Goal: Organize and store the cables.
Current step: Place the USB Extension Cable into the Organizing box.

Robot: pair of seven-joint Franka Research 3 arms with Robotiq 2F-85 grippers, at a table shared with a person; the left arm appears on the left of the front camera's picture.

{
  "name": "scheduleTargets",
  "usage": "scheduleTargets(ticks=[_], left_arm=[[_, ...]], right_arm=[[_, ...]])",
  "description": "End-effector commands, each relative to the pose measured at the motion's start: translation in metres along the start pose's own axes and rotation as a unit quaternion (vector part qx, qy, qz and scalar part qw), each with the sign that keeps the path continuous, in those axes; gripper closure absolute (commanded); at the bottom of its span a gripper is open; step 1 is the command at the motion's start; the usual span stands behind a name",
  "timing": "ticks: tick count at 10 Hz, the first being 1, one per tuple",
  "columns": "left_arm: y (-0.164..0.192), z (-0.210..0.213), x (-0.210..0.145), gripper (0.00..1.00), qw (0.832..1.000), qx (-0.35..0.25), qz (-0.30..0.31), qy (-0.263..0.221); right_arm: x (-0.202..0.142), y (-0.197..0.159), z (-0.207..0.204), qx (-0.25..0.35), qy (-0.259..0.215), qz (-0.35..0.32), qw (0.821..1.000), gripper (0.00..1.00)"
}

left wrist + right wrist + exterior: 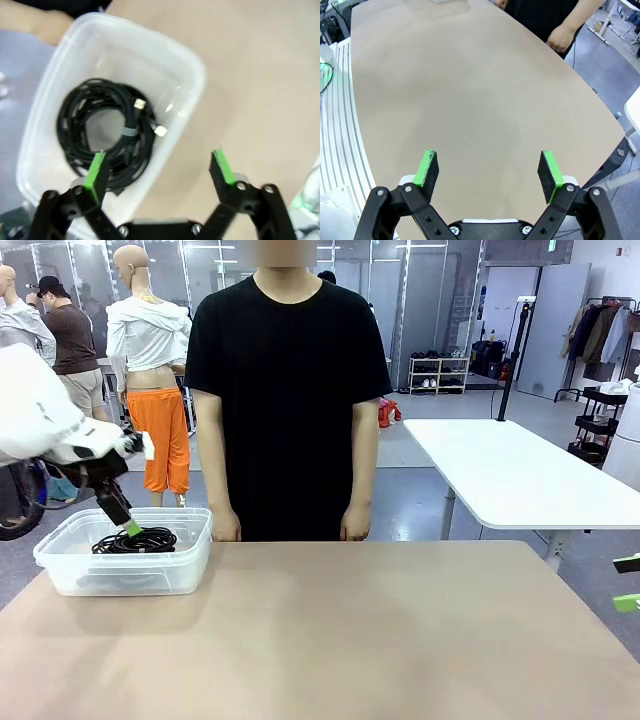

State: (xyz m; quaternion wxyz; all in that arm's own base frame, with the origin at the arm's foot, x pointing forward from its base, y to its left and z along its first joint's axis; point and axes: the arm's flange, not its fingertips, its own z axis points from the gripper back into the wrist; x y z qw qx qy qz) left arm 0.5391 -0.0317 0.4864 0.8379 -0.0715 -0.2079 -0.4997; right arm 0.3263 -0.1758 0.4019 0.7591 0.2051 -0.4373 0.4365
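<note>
Left wrist view: the cables (105, 132) sit coiled in the clear bin (192, 75), looking light and floppy; best pinched across the banded bundle. Left gripper (159, 170) hangs spread and empty above.

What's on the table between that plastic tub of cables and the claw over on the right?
Nothing: in the front view, bare tabletop stretches from the tub of cables to the right gripper.
</note>
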Motion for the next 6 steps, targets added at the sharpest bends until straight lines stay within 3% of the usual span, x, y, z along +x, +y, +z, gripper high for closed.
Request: scheduleTargets(ticks=[1, 3, 6], left_arm=[[-0.027, 0.018, -0.049, 0.00, 0.998, -0.024, 0.012, -0.056], [-0.044, 0.030, -0.073, 0.00, 0.992, -0.036, 0.030, -0.119], [-0.071, 0.046, -0.108, 0.00, 0.988, -0.029, 0.025, -0.153]], right_arm=[[0.001, -0.002, 0.000, -0.001, -0.007, -0.003, 1.000, 0.00], [0.001, -0.002, 0.000, -0.001, -0.007, -0.003, 1.000, 0.00], [0.001, -0.002, 0.000, -0.001, -0.007, -0.003, 1.000, 0.00]])
